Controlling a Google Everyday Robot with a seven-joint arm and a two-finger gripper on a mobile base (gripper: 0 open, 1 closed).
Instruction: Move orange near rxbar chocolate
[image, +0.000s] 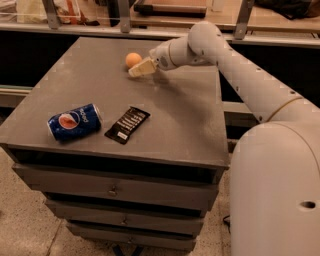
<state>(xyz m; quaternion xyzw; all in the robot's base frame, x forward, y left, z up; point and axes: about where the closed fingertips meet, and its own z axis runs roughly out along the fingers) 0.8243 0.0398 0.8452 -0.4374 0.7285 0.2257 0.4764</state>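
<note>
The orange (133, 60) is a small round pale-orange fruit lying on the grey cabinet top (185, 115) near its far edge. My gripper (140, 68) reaches in from the right and sits just right of and in front of the orange, low over the surface and very close to it. The rxbar chocolate (128, 124) is a flat black wrapper with white lettering, lying near the front edge, well away from the orange.
A blue Pepsi can (74, 121) lies on its side left of the bar. The cabinet has drawers (115, 190) below. A shelf rail with posts (120, 15) runs behind the cabinet. My white arm and base (275, 165) fill the right side.
</note>
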